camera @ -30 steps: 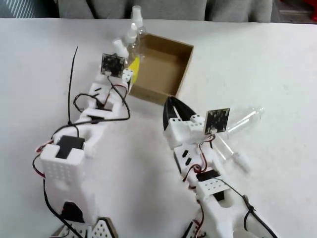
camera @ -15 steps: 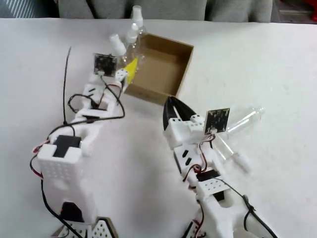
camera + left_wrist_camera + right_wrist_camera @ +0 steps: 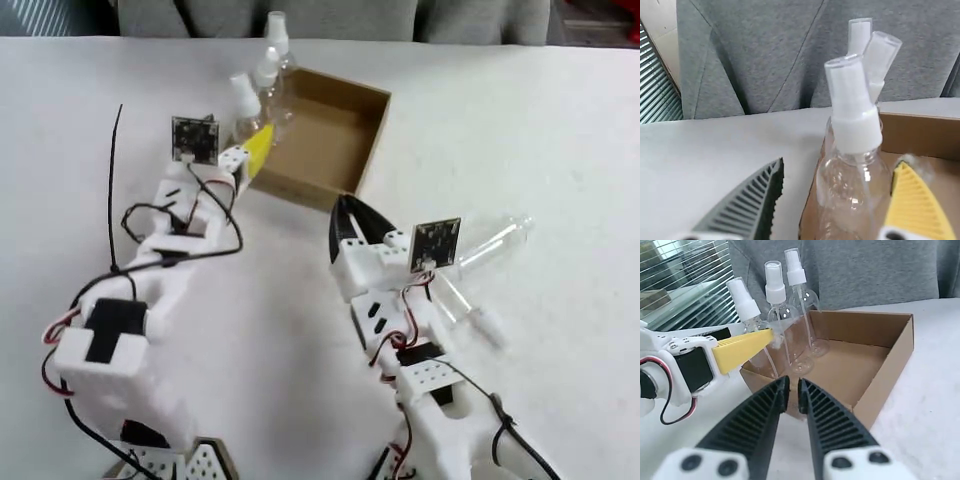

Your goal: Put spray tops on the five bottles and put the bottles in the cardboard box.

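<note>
At the brown cardboard box's (image 3: 300, 190) 9 o'clock wall, the left end effector (image 3: 840, 167) has drawn back toward 8 o'clock. Its jaws are wide apart and empty, and the clear plastic bottle with a white spray top (image 3: 754, 322) stands inside. The right end effector (image 3: 792, 382) stays almost closed and empty.

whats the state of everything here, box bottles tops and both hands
cardboard box: open, upright
three capped bottles: tops on, standing in the box's corner
fourth bottle: lying on table, no top
fifth bottle: lying on table, top on
left hand: open, either side of a capped bottle
right hand: shut, empty
</note>
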Motion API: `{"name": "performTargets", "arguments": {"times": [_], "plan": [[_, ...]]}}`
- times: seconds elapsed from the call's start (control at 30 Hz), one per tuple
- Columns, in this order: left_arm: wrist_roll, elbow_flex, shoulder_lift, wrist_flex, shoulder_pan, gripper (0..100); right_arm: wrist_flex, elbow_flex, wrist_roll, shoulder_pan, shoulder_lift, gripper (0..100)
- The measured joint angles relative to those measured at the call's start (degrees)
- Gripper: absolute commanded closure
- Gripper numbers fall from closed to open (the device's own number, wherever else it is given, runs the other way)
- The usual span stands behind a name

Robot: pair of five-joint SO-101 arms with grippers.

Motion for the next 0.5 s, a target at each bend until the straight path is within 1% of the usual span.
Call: {"name": "performTargets", "arguments": {"times": [0.3,0.5], "plan": [[0.00,4.31,-5.45,0.00,0.79,67,0.00,0.00,0.00,0.00,0.00,98.1],[-1.23,9.93,-11.52,0.18,0.88,67,0.00,0.00,0.00,0.00,0.00,98.1]]}}
